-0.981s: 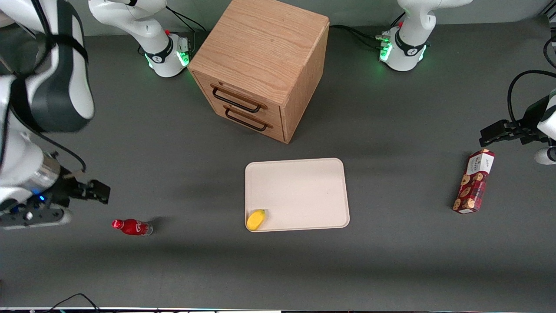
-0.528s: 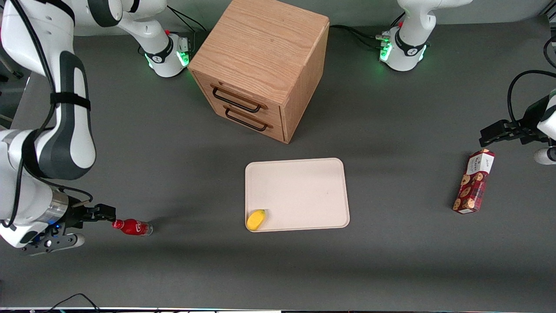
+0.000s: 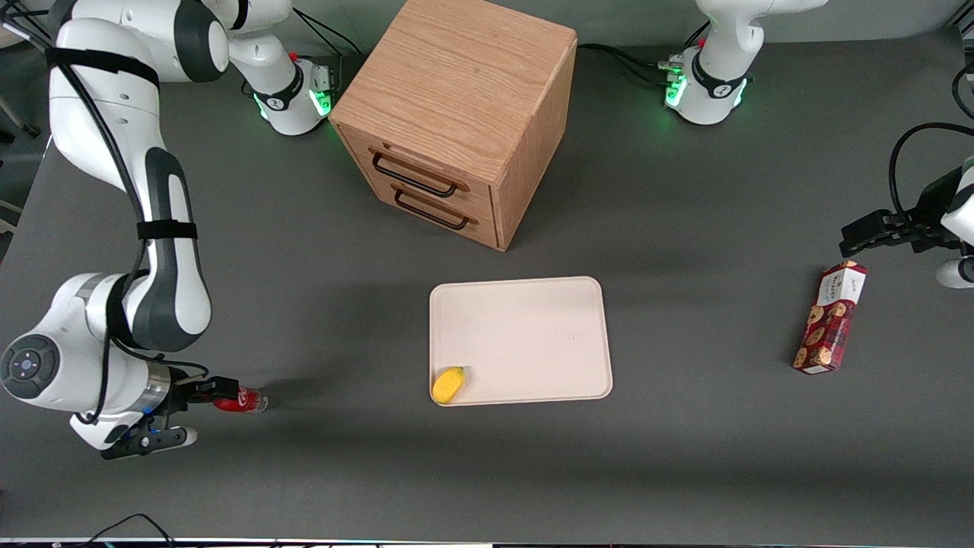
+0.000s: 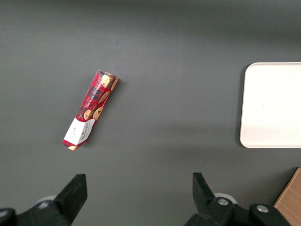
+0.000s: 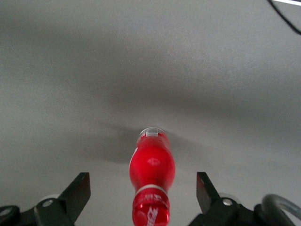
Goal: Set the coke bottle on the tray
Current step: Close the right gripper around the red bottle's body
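Hand [image 3: 214, 390] above the worktop [image 3: 319, 472], fingers spread wide over the lying coke bottle's [image 3: 242, 399] cap end, nothing gripped, tray [image 3: 525, 304] well apart toward the parked arm's end.

Red coke bottle [image 3: 242, 399] with white lettering, cream-beige tray [image 3: 525, 335], black gripper [image 5: 143, 197], dark grey table [image 3: 685, 457].

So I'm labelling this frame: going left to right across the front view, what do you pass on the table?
The gripper, open above the cap end of the coke bottle → lemon-yellow object in a corner of the tray → cookie box. The wooden drawer cabinet overlaps the tray's span, so it is left out.
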{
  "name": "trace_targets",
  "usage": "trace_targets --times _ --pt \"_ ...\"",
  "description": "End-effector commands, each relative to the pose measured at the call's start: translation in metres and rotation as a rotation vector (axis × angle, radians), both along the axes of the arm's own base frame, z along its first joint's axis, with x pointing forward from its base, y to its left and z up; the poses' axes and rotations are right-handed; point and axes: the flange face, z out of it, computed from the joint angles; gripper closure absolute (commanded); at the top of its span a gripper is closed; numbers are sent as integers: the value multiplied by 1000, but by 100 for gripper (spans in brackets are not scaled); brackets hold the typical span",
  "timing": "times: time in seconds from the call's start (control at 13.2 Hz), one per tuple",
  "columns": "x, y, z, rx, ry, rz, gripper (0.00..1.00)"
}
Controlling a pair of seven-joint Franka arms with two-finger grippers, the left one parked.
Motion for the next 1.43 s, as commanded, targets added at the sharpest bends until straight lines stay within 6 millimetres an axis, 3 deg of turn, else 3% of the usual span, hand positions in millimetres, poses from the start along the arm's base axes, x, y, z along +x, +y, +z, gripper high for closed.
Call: trace_targets --times 0.0,0.45,0.53,0.75,0.98,1.13,1.36 --pt "3 -3 0 20 -6 12 0" --pt "-6 -8 -15 11 32 4 1" --pt "-7 -9 -17 12 37 4 8" --pt "-7 -9 -15 10 36 -1 63" --pt "-6 -6 -9 8 27 3 98" --pt "-6 -5 0 9 24 -2 100" --pt "-11 -6 52 -6 37 4 100"
